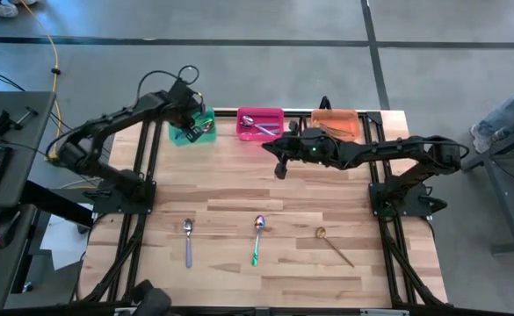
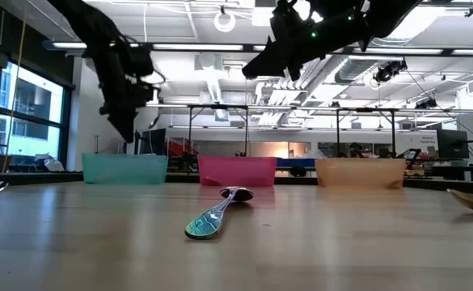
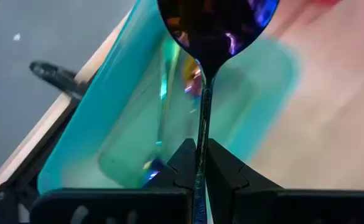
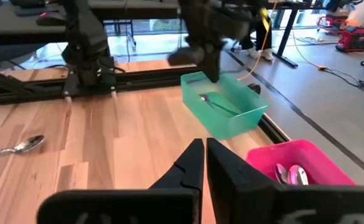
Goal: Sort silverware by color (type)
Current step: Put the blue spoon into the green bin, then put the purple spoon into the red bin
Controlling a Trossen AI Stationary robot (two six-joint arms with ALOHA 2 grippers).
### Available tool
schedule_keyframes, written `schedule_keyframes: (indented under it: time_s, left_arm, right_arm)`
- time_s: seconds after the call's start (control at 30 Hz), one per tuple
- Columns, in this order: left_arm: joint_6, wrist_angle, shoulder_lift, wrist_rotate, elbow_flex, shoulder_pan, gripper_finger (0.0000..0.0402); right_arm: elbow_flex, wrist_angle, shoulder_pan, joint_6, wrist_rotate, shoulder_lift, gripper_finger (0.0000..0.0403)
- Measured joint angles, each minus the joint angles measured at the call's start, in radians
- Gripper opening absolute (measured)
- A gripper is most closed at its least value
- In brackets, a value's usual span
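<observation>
My left gripper (image 1: 190, 132) hangs over the teal bin (image 1: 206, 118) at the far left, shut on a green-iridescent spoon (image 3: 214, 25). Another spoon (image 4: 219, 106) lies on that bin's floor. My right gripper (image 4: 205, 150) is shut on nothing, raised over the table just in front of the pink bin (image 1: 258, 112), which holds spoons (image 1: 258, 125). Three spoons lie flat on the near half of the table: a lavender-handled one (image 1: 188, 242), a green-handled one (image 1: 257, 239) and a gold one (image 1: 334, 246). My left gripper pinches the spoon's slim handle (image 3: 201, 146) between its two fingers (image 3: 183, 163). The fingers come steeply from above and lie along the handle. The dark iridescent bowl (image 3: 219, 22) sticks out beyond the fingertips, lifted clear above the teal bin's inside.
An orange bin (image 1: 336, 116) stands to the right of the pink one along the table's far edge. Bare wood lies between the bins and the near row of spoons. The arms' dark frames (image 1: 125, 189) stand at both sides of the table.
</observation>
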Motion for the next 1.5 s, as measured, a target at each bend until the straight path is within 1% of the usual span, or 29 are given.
schedule_keyframes:
  time_s: [0.07, 0.2, 0.4, 0.63, 0.73, 0.83, 0.97, 1.03, 1.1, 1.17, 1.23, 1.33, 1.4, 1.5]
  left_arm:
    - [0.023, 0.002, 0.049, -0.019, 0.009, 0.016, 0.0005]
    - [0.039, 0.002, 0.136, -0.021, 0.021, 0.033, 0.0005]
    - [0.049, 0.008, 0.193, -0.033, 0.024, 0.037, 0.0013]
    - [0.042, 0.010, 0.189, -0.034, 0.024, 0.037, 0.0044]
    - [0.040, 0.021, 0.179, -0.045, 0.024, 0.037, 0.0049]
    - [0.021, 0.031, 0.160, -0.075, 0.024, 0.037, 0.0044]
    - [-0.014, 0.033, 0.103, -0.088, 0.024, 0.019, 0.0019]
    - [-0.040, 0.037, 0.054, -0.088, 0.020, -0.011, 0.0005]
    - [-0.073, 0.055, -0.009, -0.088, 0.000, -0.054, 0.0003]
    - [-0.117, 0.086, -0.075, -0.088, -0.035, -0.110, 0.0004]
    - [-0.173, 0.101, -0.141, -0.085, -0.078, -0.173, 0.0001]
    - [-0.253, 0.101, -0.225, -0.084, -0.140, -0.274, 0.0001]
    - [-0.317, 0.097, -0.271, -0.084, -0.185, -0.346, 0.0001]
    - [-0.428, 0.075, -0.315, -0.040, -0.245, -0.447, 0.0001]
  right_arm:
    - [0.000, -0.006, 0.003, -0.003, 0.000, 0.000, 0.0003]
    - [0.000, -0.015, 0.002, -0.003, 0.001, 0.000, 0.0002]
    - [0.000, -0.016, 0.002, 0.001, 0.001, 0.000, 0.0000]
    - [0.000, -0.024, 0.002, 0.005, 0.001, 0.000, 0.0000]
    - [0.000, -0.026, 0.002, 0.007, 0.001, 0.000, 0.0000]
    - [0.000, -0.027, 0.002, 0.009, 0.001, 0.000, 0.0000]
    - [0.000, -0.035, 0.003, 0.040, 0.001, 0.000, 0.0000]
    - [0.000, -0.056, 0.005, 0.052, 0.004, 0.000, 0.0000]
    - [-0.005, -0.093, 0.006, 0.049, 0.018, 0.000, 0.0000]
    - [-0.049, -0.065, 0.005, 0.054, 0.052, 0.000, 0.0000]
    - [-0.119, 0.031, -0.005, 0.076, 0.045, 0.001, 0.0000]
    - [-0.236, 0.244, -0.017, 0.128, -0.007, 0.001, 0.0000]
    - [-0.303, 0.360, -0.015, 0.165, -0.013, 0.001, 0.0000]
    - [-0.364, 0.479, -0.006, 0.210, -0.007, 0.001, 0.0000]
